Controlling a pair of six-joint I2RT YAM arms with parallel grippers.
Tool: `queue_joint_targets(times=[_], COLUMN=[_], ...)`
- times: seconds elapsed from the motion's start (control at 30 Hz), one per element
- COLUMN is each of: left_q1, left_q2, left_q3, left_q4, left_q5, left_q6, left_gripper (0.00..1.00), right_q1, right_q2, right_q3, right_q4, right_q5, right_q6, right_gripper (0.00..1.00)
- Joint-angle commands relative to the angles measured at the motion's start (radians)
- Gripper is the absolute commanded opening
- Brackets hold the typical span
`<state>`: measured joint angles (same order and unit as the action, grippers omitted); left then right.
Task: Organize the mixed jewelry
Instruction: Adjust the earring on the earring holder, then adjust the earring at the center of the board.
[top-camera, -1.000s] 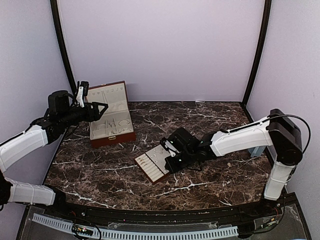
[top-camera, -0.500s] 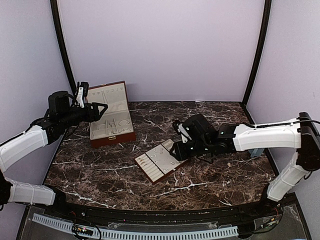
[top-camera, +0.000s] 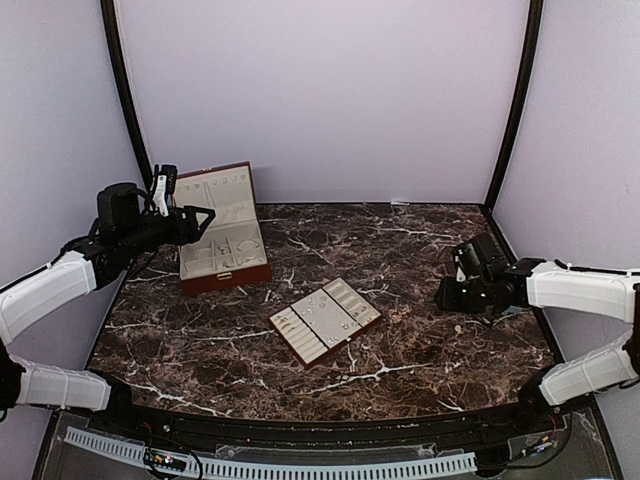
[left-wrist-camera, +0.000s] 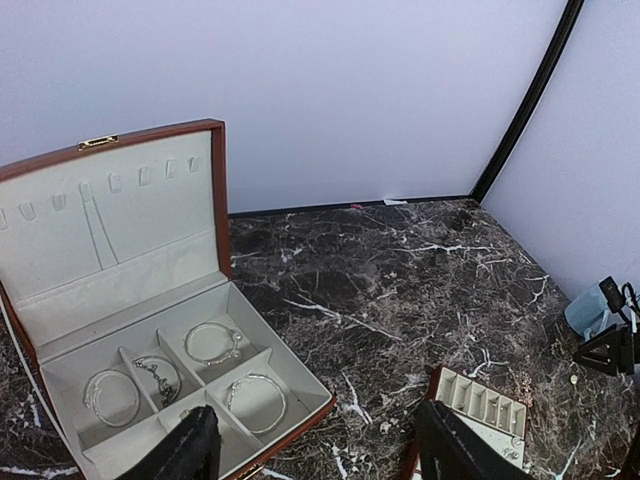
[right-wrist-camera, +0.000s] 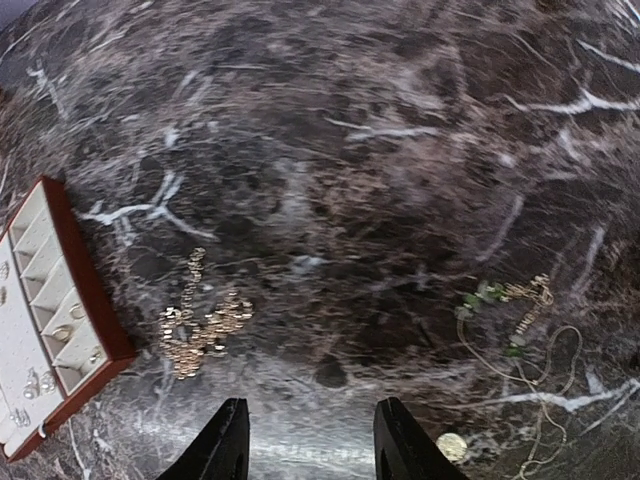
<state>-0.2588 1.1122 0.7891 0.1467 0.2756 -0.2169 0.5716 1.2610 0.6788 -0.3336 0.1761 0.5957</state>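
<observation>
The mixed jewelry lies in several places. A gold chain heap (right-wrist-camera: 205, 325), a thin chain with green bits (right-wrist-camera: 510, 320) and a small round piece (right-wrist-camera: 452, 446) lie on the marble. Tiny silvery pieces (right-wrist-camera: 30, 385) sit in the cream slotted tray (top-camera: 325, 320), which also shows in the right wrist view (right-wrist-camera: 45, 290). Silvery bracelets (left-wrist-camera: 212, 342) lie in the open reddish-brown box (top-camera: 220, 232). My right gripper (right-wrist-camera: 312, 450) is open and empty, low over the marble at the right (top-camera: 450, 295). My left gripper (left-wrist-camera: 315, 455) is open and empty, held above the box (top-camera: 200, 222).
The box lid (left-wrist-camera: 110, 215) stands upright with its cream lining facing me. A pale blue object (left-wrist-camera: 590, 312) sits at the table's right edge, close to the right arm. Black frame posts rise at the back corners.
My right arm has pulled away from the slotted tray to the right side of the table. The left arm, the box and the tray have not moved.
</observation>
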Motion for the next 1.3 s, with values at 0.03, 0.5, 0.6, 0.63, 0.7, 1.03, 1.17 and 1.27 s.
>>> queue_joint_targets(times=[0.03, 0.5, 0.6, 0.63, 0.7, 1.03, 1.17, 1.27], left_q1=[0.006, 0.006, 0.006, 0.006, 0.006, 0.006, 0.006, 0.006], left_q2=[-0.016, -0.008, -0.006, -0.006, -0.006, -0.003, -0.003, -0.003], left_q3=[-0.013, -0.010, -0.010, -0.010, -0.010, -0.008, -0.008, -0.008], left_q4=[-0.002, -0.005, -0.005, -0.005, -0.006, -0.006, -0.006, -0.006], left_q5=[0.001, 0.006, 0.006, 0.005, 0.006, 0.005, 0.006, 0.007], left_q6=[0.007, 0.007, 0.006, 0.006, 0.006, 0.004, 0.004, 0.004], left_gripper=[0.70, 0.70, 0.70, 0.70, 0.70, 0.70, 0.70, 0.70], right_q1=[-0.157, -0.282, -0.281, -0.281, -0.282, -0.282, -0.282, -0.282], right_q2=[-0.058, -0.017, -0.005, -0.002, 0.000, -0.025, -0.022, -0.021], right_q3=[-0.079, -0.198, -0.213, -0.214, -0.215, -0.236, -0.240, -0.240], right_q4=[0.013, 0.119, 0.128, 0.126, 0.120, 0.098, 0.100, 0.101], right_q5=[-0.091, -0.236, -0.223, -0.213, -0.191, -0.167, -0.172, -0.200], right_q6=[0.010, 0.021, 0.019, 0.018, 0.018, 0.034, 0.036, 0.035], right_gripper=[0.42, 0.33, 0.30, 0.28, 0.25, 0.19, 0.16, 0.14])
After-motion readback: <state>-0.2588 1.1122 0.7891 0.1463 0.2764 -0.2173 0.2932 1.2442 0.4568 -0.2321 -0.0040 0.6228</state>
